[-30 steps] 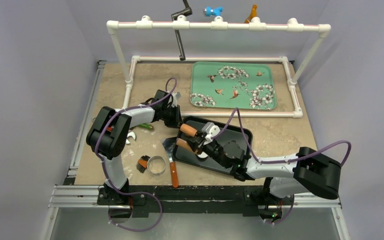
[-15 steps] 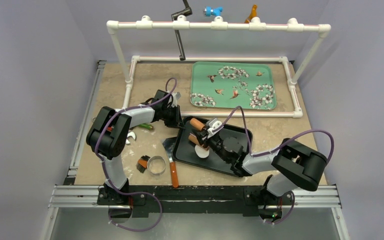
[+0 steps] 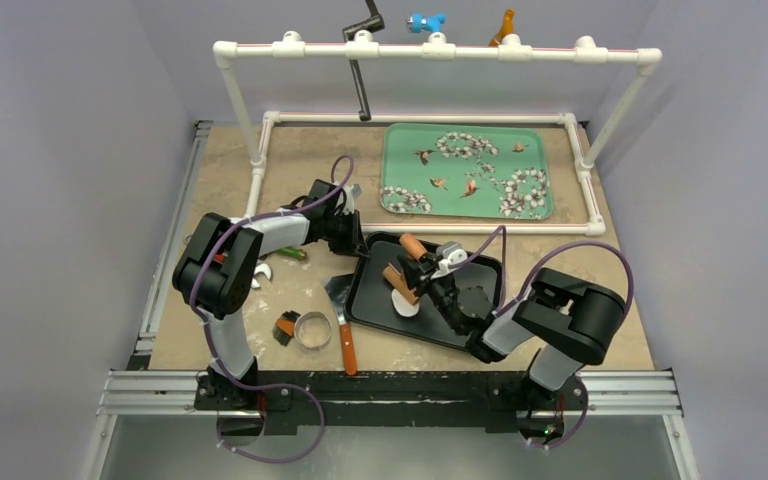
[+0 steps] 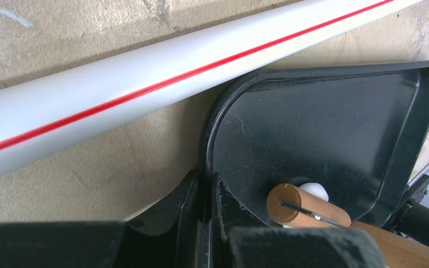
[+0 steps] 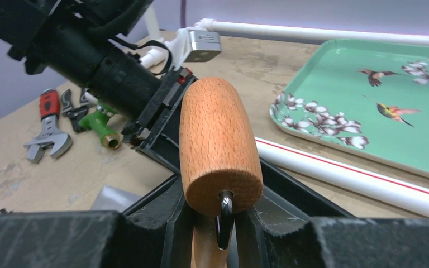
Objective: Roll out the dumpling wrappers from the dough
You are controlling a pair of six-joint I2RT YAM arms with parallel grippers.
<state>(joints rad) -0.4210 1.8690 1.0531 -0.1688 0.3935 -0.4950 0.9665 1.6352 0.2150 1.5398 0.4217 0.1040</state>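
Pinching black tray (image 4: 335, 123) corner rim with left jaws, gripping one roller (image 5: 217, 139) with right jaws, maybe over one wrapper (image 3: 406, 306).

Matt, fine-grained pale wood on the rolling pin (image 5: 218, 145), a thin dark metal wire through its end, and smooth semi-gloss black plastic with fine scratches on the black tray (image 4: 335, 123). Smooth white plastic with a soft sheen and a red stripe on the pipe (image 4: 145, 78); mottled beige, stone-like and matt on the counter (image 3: 290, 165). Glossy printed finish on the green tray (image 5: 368, 106), bright polished metal on the ring cutter (image 3: 314, 345), dull grey metal on the wrench (image 5: 49, 139), soft matt white on the dumpling wrapper (image 3: 406, 305).
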